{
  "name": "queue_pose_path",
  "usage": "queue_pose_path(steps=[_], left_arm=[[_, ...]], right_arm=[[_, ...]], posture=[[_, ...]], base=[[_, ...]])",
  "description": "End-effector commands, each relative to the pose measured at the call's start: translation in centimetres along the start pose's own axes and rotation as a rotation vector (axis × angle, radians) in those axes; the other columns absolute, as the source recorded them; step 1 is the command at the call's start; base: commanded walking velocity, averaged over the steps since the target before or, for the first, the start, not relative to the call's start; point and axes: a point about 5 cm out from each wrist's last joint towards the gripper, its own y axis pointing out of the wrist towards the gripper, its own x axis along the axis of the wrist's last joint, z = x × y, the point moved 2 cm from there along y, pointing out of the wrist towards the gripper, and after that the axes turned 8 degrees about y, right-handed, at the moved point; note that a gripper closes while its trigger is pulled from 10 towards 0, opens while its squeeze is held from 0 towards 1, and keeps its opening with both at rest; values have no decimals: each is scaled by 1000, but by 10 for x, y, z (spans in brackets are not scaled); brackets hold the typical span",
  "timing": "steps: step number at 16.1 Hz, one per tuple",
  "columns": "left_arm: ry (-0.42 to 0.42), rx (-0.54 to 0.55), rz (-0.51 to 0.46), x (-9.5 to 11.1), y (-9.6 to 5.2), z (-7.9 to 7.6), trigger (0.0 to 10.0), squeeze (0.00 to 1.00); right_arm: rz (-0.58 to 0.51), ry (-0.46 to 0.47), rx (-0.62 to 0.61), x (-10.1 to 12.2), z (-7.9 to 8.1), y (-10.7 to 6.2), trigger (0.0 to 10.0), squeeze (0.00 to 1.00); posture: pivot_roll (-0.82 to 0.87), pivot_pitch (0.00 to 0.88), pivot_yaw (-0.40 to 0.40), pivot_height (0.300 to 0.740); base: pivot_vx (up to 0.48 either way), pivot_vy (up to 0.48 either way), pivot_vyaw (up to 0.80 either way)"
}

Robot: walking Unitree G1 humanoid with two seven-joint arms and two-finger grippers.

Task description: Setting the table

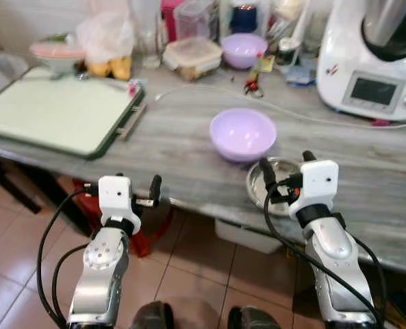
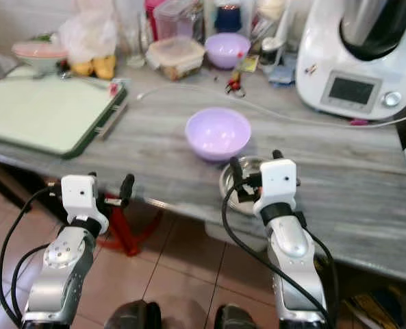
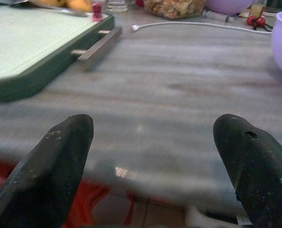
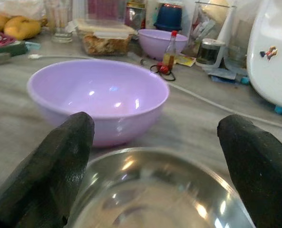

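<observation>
The long grey wood-grain surface [image 1: 189, 147] is carrying a pale green rectangular tray [image 1: 55, 110] on the robot's left and a round lilac plastic bowl [image 1: 243, 133] near its middle. A small shiny steel bowl [image 4: 155, 190] is sitting just beside the lilac one, the wide-spread right hand [image 1: 285, 179] hovering over it. The left hand [image 3: 155, 156], fingers wide, is hanging at the surface's front edge.

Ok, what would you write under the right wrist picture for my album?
Open right gripper poised over a steel bowl, with a purple bowl just behind it on the counter.
</observation>
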Motion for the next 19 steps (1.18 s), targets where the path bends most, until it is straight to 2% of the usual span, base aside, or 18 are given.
queue_pose_path(steps=[1,6,10,14,16,19], left_arm=[[3,14,8,-1,-1,3,10000,0],[-1,15,10,-2,-1,3,10000,0],[2,10,11,-2,1,3,10000,0],[4,5,13,-3,2,3,10000,0],[4,-3,14,-3,1,1,10000,0],[6,-3,13,-3,1,1,10000,0]], right_arm=[[6,12,-12,-2,-2,0,10000,0],[12,43,-38,-3,-4,3,10000,0],[12,60,-33,-3,-2,5,10000,0],[-1,40,-33,-1,-1,6,10000,0],[-2,5,-75,0,-8,7,10000,0],[-3,50,-71,-1,-8,11,10000,0]], posture=[[2,29,18,740],[3,23,17,740],[-1,16,21,740],[0,12,22,740],[0,12,22,740],[6,4,21,740]], base=[[-337,0,0],[-340,0,0],[-342,0,-691],[-336,0,0],[-311,0,0],[-97,0,0]])
